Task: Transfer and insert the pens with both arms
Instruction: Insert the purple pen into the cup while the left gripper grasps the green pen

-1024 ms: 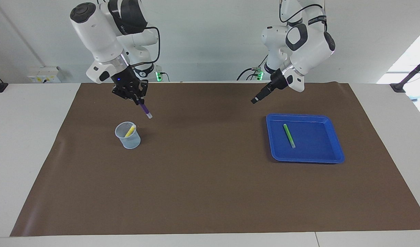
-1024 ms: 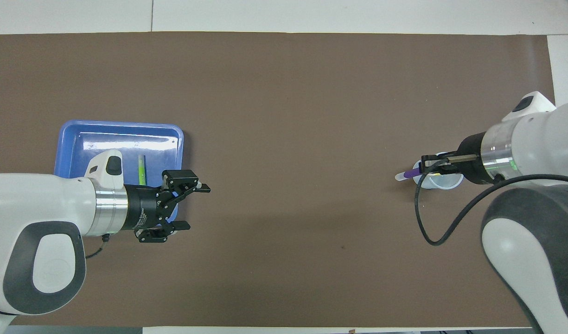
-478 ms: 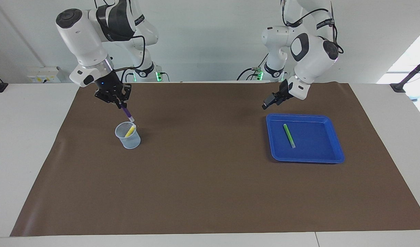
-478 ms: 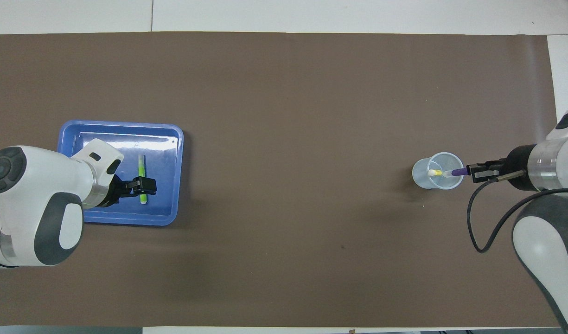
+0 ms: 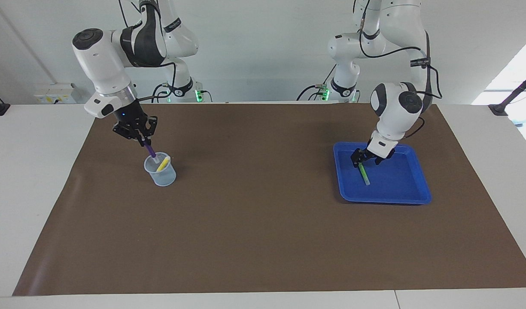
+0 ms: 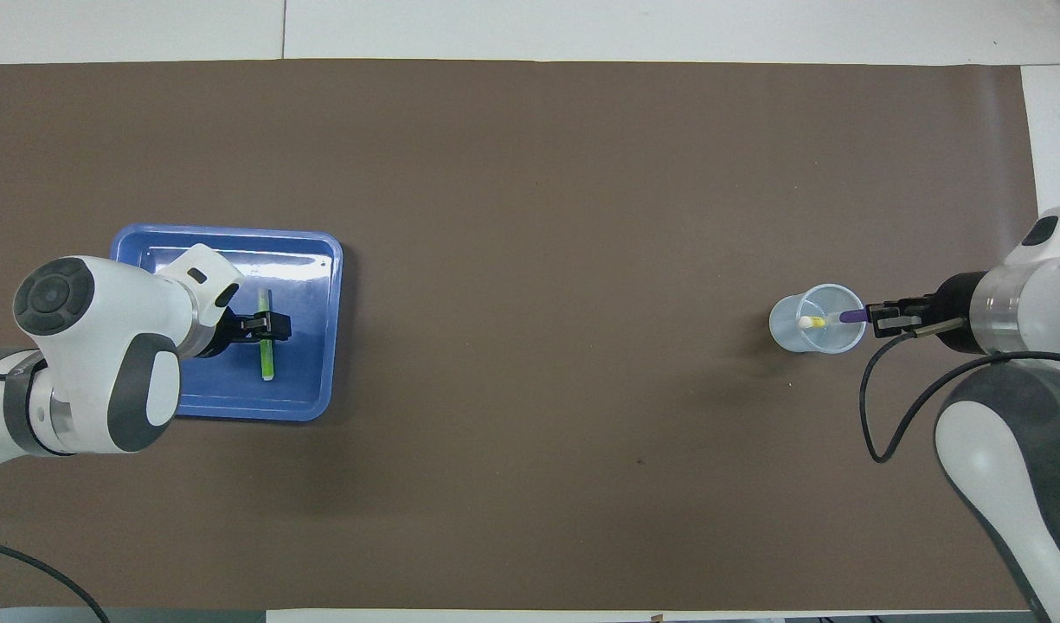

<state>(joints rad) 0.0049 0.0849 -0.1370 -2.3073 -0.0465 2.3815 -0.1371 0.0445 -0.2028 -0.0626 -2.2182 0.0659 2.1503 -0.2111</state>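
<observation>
Straddling the thin green marker pen lying lengthwise in the blue plastic tray, my left gripper stands open; my right gripper clamps the purple pen, tip inside the clear plastic cup.

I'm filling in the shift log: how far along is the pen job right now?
Done: the yellow pen stands in the clear cup. In hand: the right gripper is shut on the purple pen, whose tip dips into the cup but is not released. Left: the green pen lies in the blue tray, with the left gripper open and straddling its upper end, not yet closed or lifting.
</observation>
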